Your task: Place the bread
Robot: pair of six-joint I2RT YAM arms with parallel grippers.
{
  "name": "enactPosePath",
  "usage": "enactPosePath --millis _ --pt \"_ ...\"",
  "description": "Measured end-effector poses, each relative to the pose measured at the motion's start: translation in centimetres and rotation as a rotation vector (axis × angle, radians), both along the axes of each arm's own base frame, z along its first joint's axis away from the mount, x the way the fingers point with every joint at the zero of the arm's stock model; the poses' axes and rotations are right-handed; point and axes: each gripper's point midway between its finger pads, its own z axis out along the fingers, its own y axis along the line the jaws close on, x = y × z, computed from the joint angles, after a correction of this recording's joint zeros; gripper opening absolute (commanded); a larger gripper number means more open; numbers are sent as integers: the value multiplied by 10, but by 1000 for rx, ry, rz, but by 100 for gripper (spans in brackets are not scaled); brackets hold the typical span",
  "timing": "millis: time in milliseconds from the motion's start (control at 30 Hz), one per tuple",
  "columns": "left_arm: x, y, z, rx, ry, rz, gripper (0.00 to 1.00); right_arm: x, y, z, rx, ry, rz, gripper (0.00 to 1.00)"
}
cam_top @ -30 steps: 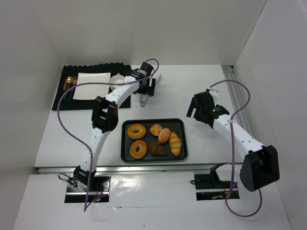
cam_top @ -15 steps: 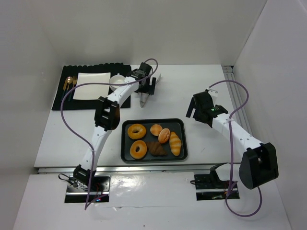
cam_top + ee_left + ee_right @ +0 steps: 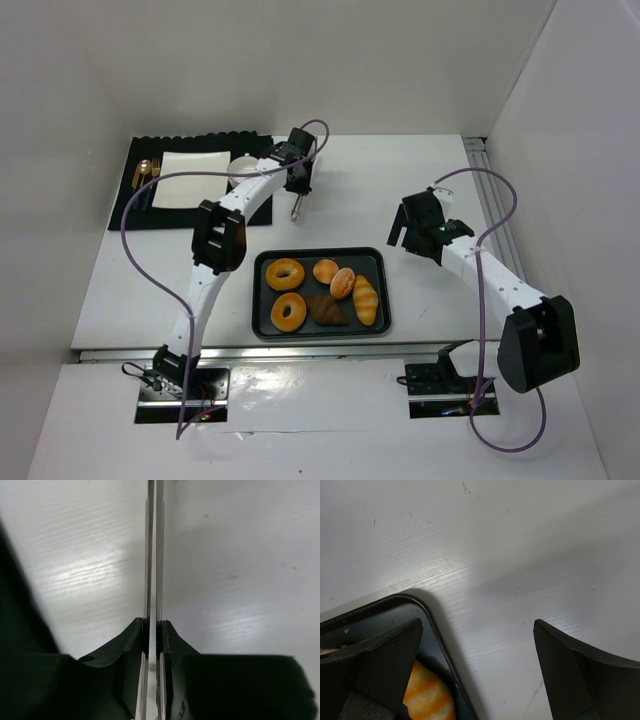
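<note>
The bread is several pastries on a dark tray (image 3: 372, 262): two ring doughnuts (image 3: 285, 273), round buns (image 3: 326, 270), a striped roll (image 3: 366, 300) and a dark croissant (image 3: 325, 310). Beyond the tray, my left gripper (image 3: 299, 184) is shut on metal tongs (image 3: 296, 208); in the left wrist view the tongs' two arms (image 3: 154, 555) are pressed together between my left gripper (image 3: 153, 630). My right gripper (image 3: 477, 630) is open and holds nothing, over the tray's corner (image 3: 422, 605) with the striped roll (image 3: 427, 695) below its left finger.
A black mat (image 3: 125, 205) at the back left carries a white square plate (image 3: 190, 180), a small white bowl (image 3: 243, 170) and gold cutlery (image 3: 145, 172). White walls close the table on three sides.
My left gripper has closed on the tongs, squeezing their arms together; its fingers stood open around them before. The right arm has barely moved.
</note>
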Motion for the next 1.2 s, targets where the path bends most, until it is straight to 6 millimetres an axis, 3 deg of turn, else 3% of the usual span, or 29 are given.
enactPosePath --millis 100,200,333,433,533,600,667,767,800,1033,1200 --pt "-9 3 37 -20 -32 -1 23 0 0 0 0 0 0 99" --pt "-25 8 106 -76 -119 2 23 0 0 0 2 0 0 99" --pt "-88 29 201 -188 -231 19 24 0 1 1 5 -4 2 99" --pt "-142 46 241 -280 -290 38 30 0 3 4 10 -12 7 99" --pt "-205 63 225 -319 -226 63 37 0 5 5 17 -19 15 99" --pt "-247 68 200 -318 -130 61 39 0 9 6 24 -24 23 99" --pt "-277 73 184 -312 -54 63 42 0 10 7 27 -27 28 99" --pt "-310 78 179 -306 14 62 42 0 13 9 34 -34 37 99" --pt "-319 80 182 -310 23 68 48 0 14 10 36 -38 38 99" --pt "-355 98 194 -330 34 113 49 1 15 14 51 -52 40 99" --pt "-368 106 177 -328 84 188 52 1 17 15 56 -53 44 99"
